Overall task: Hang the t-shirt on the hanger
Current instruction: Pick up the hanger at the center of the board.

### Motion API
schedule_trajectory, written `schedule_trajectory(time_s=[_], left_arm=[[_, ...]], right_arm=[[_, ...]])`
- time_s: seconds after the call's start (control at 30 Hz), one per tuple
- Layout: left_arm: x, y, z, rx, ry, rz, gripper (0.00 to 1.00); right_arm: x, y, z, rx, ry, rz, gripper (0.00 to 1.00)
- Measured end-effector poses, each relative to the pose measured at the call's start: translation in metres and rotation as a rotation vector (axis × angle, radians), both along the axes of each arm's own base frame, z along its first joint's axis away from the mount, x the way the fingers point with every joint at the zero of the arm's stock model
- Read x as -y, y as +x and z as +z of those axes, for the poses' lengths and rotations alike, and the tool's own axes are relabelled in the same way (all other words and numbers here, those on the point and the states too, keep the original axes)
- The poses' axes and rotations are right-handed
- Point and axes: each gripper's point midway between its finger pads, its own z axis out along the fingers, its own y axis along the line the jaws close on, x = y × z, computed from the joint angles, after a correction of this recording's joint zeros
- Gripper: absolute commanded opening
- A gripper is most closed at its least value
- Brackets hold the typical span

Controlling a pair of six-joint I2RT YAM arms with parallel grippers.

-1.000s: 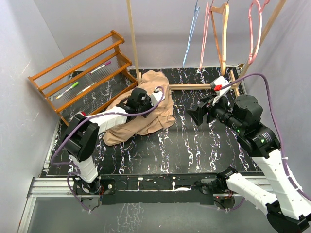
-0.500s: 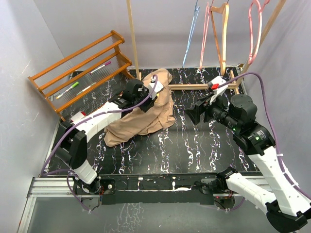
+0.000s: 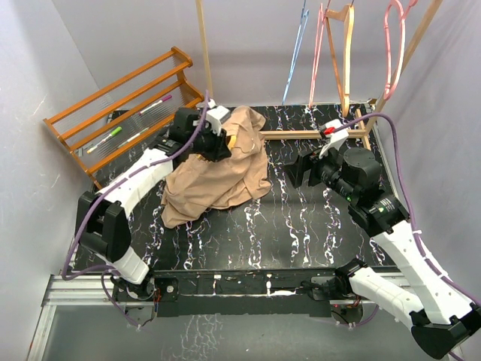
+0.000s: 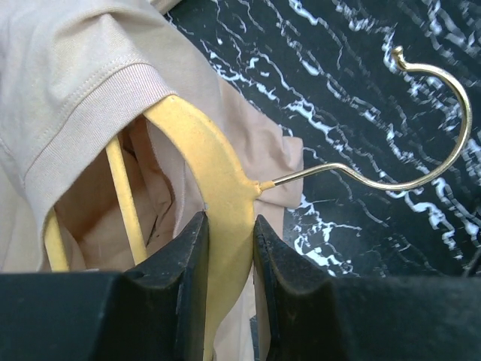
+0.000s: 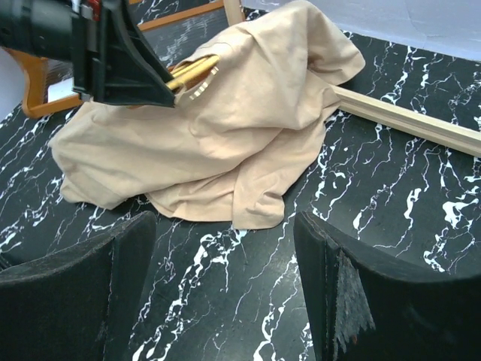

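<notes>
One t-shirt (image 3: pixel 218 177), one yellow hanger (image 4: pixel 214 177), two pink hangers (image 3: pixel 318 56) (image 3: pixel 391 86), one blue hanger (image 3: pixel 295 53), one wooden hanger (image 3: pixel 349 53), one rack (image 3: pixel 120 105), two arms (image 3: pixel 143 177) (image 3: pixel 398 233)

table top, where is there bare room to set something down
Free: the near strip of the table in front of the t-shirt, and the gap between it and the right tool. Crowded: far left, around the wooden rack.
</notes>
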Motion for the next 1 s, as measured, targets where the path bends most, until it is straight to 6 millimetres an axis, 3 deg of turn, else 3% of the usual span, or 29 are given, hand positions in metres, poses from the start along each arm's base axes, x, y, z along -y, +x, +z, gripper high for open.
schedule_trajectory(time_s=[0.23, 0.57, 0.7, 0.83, 1.0], left_arm=[[-0.014, 0.006, 0.044, -0.067, -0.174, 0.060, 0.00], [0.003, 0.007, 0.109, -0.101, -0.355, 0.080, 0.00], [0.003, 0.013, 0.120, -0.104, -0.395, 0.130, 0.00], [0.000, 0.021, 0.124, -0.107, -0.416, 0.189, 0.00], [0.000, 0.034, 0.144, -0.069, -0.452, 0.228, 0.00]], right_arm=[[0.003, 0.003, 0.006, 0.018, 0.016, -0.028, 0.76], [0.004, 0.000, 0.011, 0.031, 0.041, -0.032, 0.76], [-0.001, 0.000, 0.003, 0.043, 0.124, -0.033, 0.85], [-0.010, 0.007, -0.016, 0.016, 0.149, -0.056, 0.88], [-0.044, 0.030, -0.021, -0.005, 0.096, -0.067, 0.88]])
